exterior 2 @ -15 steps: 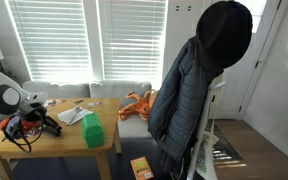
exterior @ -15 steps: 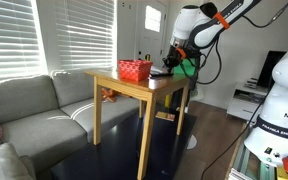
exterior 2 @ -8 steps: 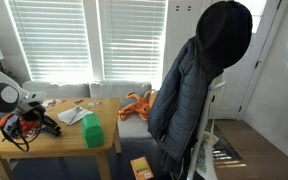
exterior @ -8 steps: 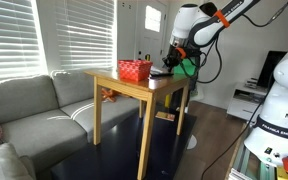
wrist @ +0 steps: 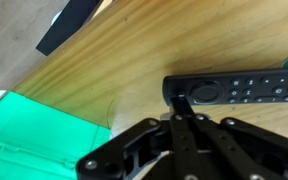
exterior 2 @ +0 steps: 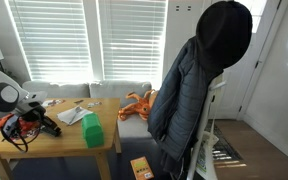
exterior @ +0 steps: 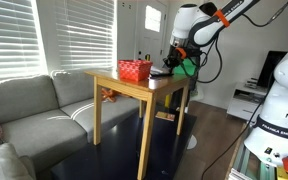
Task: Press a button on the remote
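Observation:
In the wrist view the remote (wrist: 239,88) is a slim black oblong lying flat on the wooden table (wrist: 134,50), with a round ring button at its near end and small buttons further along. My gripper (wrist: 184,103) is shut, fingers pressed together, and its tip rests on the remote's near end beside the ring button. In both exterior views the gripper (exterior: 169,68) (exterior 2: 50,125) is low over the table; the remote is too small to make out there.
A green block (wrist: 34,135) (exterior 2: 92,132) stands close beside the gripper. A red mesh basket (exterior: 134,70) sits at the table's other side. A dark flat object (wrist: 69,25) lies farther off. A sofa (exterior: 34,105) is next to the table.

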Robot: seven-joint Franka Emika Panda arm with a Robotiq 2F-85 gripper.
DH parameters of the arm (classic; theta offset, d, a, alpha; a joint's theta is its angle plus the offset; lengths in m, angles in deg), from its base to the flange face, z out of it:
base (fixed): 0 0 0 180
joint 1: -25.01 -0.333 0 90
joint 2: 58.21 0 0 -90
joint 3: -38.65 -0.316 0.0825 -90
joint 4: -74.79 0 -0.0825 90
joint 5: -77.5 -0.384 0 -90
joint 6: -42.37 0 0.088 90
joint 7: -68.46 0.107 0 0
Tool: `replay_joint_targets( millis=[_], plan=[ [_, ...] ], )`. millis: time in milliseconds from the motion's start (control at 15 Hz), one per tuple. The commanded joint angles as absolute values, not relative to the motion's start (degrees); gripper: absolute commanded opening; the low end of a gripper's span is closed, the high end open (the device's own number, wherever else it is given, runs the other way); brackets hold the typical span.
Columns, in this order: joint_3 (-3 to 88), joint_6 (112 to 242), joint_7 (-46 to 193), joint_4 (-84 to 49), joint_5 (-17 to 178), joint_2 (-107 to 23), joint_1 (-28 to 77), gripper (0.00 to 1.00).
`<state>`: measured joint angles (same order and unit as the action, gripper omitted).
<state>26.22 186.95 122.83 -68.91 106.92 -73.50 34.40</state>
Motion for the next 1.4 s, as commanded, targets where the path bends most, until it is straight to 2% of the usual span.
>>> replay_joint_targets(
  millis=[0,1333],
  plan=[
    [27.21,185.08,122.74,-68.20,106.46,-73.40,32.87,0.00],
    [26.10,183.79,123.33,-68.93,107.46,-71.95,30.78,0.00]
  ],
)
